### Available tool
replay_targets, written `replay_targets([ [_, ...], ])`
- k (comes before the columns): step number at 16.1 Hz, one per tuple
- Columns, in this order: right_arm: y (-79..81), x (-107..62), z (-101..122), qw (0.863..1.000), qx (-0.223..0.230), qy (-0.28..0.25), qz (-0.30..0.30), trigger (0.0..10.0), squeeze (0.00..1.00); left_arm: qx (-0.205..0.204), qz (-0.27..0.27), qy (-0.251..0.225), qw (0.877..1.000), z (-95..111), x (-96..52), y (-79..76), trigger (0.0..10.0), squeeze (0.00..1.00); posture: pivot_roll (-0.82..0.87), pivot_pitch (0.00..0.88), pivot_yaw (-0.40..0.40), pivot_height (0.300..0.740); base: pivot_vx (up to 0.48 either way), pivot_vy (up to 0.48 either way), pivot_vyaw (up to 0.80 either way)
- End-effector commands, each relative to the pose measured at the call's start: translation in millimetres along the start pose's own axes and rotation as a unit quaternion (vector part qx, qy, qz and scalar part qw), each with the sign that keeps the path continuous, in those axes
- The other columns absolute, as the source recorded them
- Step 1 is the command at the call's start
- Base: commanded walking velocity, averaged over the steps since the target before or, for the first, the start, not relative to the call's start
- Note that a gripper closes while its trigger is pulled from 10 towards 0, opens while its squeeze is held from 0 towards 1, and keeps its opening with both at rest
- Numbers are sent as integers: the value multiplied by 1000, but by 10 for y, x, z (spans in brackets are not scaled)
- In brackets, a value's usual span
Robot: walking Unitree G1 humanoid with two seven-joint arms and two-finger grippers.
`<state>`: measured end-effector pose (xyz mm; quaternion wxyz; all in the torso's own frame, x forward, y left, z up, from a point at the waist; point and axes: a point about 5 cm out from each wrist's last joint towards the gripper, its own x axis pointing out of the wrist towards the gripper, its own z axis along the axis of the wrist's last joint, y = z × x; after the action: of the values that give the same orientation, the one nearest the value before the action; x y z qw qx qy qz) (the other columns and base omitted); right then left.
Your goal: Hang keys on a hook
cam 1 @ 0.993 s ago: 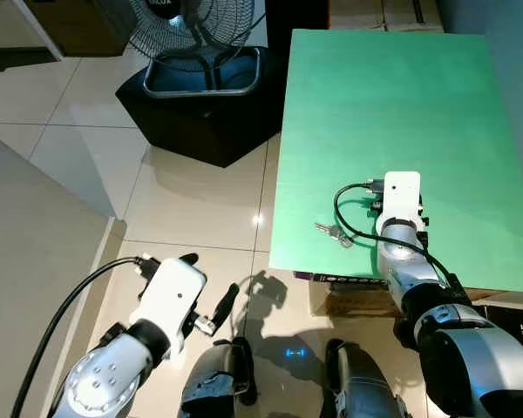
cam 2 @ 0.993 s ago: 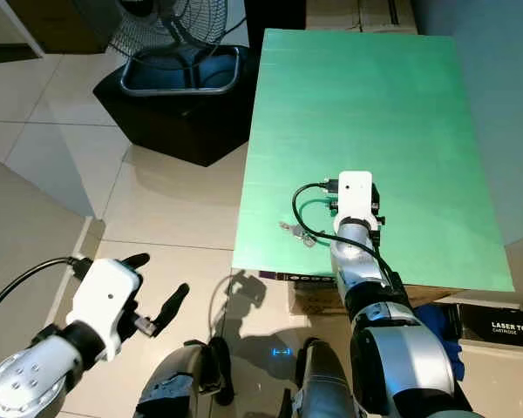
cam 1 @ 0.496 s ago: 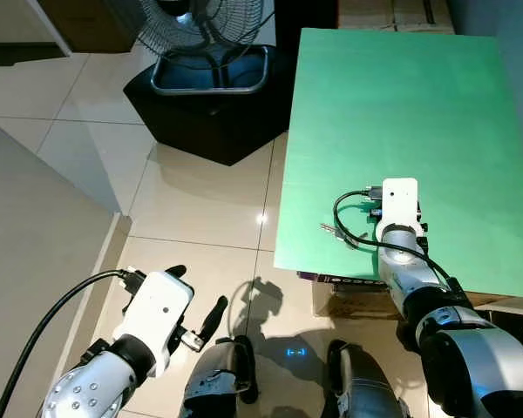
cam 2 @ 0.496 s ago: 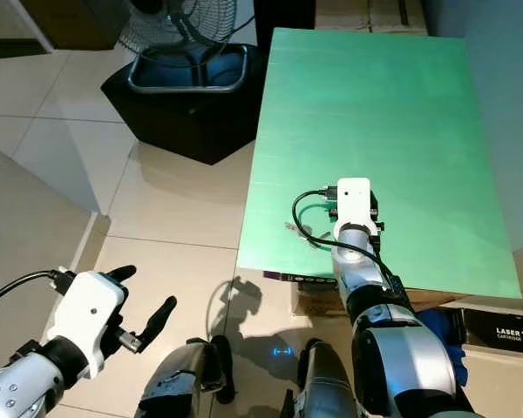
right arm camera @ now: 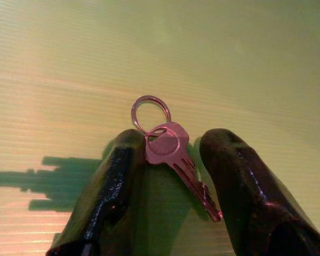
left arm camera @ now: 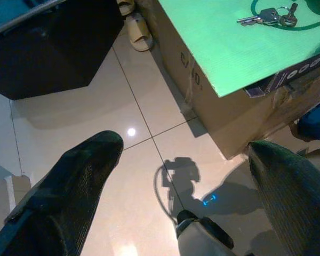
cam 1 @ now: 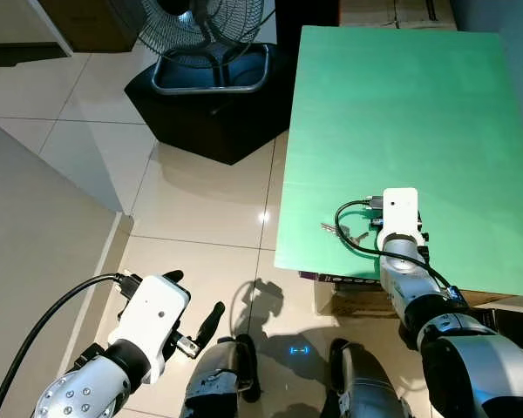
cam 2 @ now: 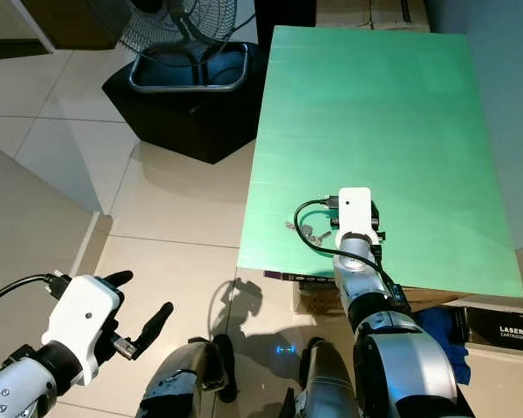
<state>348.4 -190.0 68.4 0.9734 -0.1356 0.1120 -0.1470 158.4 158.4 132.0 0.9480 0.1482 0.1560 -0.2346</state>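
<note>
Now, step: picking up the keys (right arm camera: 168, 154) from the green board (cam 1: 401, 113).
Right gripper (right arm camera: 168, 176): fingers apart, straddling the keys.
Advice: close squarely on the key head, then lift.
Left gripper (left arm camera: 176, 197): open, idle above the floor.

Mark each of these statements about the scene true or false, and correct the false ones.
1. The keys lie on the green board. True.
2. The right pincer has lifted the keys off the board. False: the keys lie flat on it, between that pincer's open fingers.
3. The left pincer is open, low over the tiled floor. True.
4. A fan stands on the green board. False: it stands on a black base on the floor, to the board's left.
5. The keys sit near the board's far edge. False: they sit near its near left corner.
</note>
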Motion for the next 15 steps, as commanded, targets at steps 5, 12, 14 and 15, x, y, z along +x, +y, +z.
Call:
replay_targets([
  [5, 64, -73, -134, 1000, 8, 15, 13, 0, 0, 4, -8, 2, 1000, 4, -12, -26, 10000, 0, 127, 358, 142, 713, 0, 0, 0],
  [12, 271, -142, 62, 998, 32, -58, 21, 0, 0, 0, -6, -5, 1000, 25, 40, -36, 10000, 0, 107, 350, 128, 713, 0, 0, 0],
  [14, 290, -143, 115, 997, 40, -70, 21, 0, 0, 0, -7, -6, 1000, 29, 50, -38, 10000, 0, 103, 348, 127, 713, 0, 0, 0],
  [15, 296, -142, 140, 996, 43, -75, 22, 0, 0, 0, -7, -7, 1000, 31, 62, -37, 10000, 0, 99, 346, 126, 713, 0, 0, 0],
])
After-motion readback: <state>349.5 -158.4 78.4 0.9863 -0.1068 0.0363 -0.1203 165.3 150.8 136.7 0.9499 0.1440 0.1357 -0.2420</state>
